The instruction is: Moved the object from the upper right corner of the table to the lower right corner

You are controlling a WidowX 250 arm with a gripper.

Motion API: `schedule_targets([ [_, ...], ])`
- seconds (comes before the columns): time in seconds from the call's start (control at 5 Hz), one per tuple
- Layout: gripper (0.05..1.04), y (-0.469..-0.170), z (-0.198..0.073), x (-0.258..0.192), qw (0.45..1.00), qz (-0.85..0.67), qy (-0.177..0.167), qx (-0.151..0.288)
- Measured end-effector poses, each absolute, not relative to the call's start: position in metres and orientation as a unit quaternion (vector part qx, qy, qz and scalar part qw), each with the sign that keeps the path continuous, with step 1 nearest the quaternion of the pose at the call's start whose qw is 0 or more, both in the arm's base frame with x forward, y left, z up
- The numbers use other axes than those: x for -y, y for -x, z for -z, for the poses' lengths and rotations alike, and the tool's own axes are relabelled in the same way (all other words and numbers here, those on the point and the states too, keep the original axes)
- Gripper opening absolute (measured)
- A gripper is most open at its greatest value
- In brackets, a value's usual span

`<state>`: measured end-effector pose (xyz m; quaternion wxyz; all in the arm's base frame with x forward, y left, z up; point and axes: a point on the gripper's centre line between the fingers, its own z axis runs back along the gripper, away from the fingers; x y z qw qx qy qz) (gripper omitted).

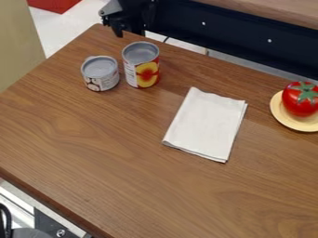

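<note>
ok so re: the claw (pixel 116 29), it's up at the top edge, left of ctr, by the far left corner of the table (pixel 118 162). Can't tell how far open your claw is tbh, and can't tell if it's got hold of anything either.

Your task obj: the stuff at the upper right is a red tomato (pixel 299 103) w/ a green top, sitting on a pale yellow plate (pixel 279 116) near the right edge of the view. The plate's on the tabletop. Can't tell if the task means the tomato, the plate or both.

Rest of your setup, fyi: two cans stand upright toward the far left, just beside each other. The short can (pixel 101 74) is on the left, and the tall can (pixel 142 65) w/ a yellow & red pic on its label is on the right, both w/ grey tops. A folded white cloth (pixel 207 123) lies flat approx mid table, at a bit of an angle, btwn the cans and the plate but closer to you.

Behind the table you've got a dark panel (pixel 236 35) w/ small light dots, plus a red thing (pixel 53 3) at the top left. Bottom left corner has a black cable (pixel 6 221).
</note>
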<state>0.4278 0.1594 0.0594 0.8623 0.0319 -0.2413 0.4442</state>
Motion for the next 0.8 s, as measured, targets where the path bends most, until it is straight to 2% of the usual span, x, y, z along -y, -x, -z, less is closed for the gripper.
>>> schedule_targets([
  [0.2,0.996,-0.433,-0.052,-0.168,0.859,-0.446,-0.078,0.238],
  [0.6,0.996,-0.426,-0.034,-0.163,0.864,-0.445,-0.077,0.225],
  [0.8,0.996,-0.407,-0.018,-0.150,0.888,-0.417,-0.071,0.180],
])
